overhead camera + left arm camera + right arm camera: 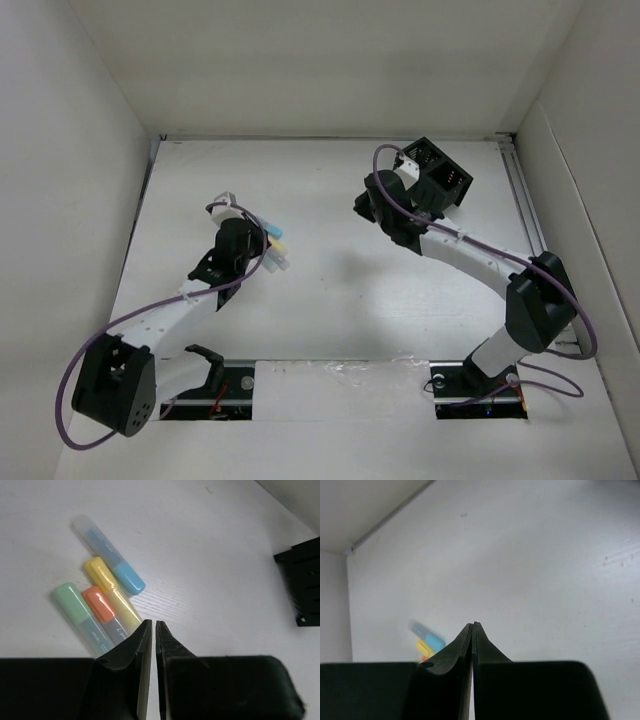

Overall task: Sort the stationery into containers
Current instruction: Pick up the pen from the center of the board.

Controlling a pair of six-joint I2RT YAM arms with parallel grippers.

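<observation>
Faint print on the body of the orange highlighter (114, 594), too blurred to read, no other lettering legible

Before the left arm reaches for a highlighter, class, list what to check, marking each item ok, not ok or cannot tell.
1. Left gripper empty: ok.
2. Left gripper open for grasping: not ok, shut.
3. Green highlighter, orange highlighter, yellow highlighter, blue highlighter lying together, nothing on top: ok.
4. Right gripper empty, shut, away from them: ok.
5. Mesh organizer compartments free: cannot tell.
</observation>
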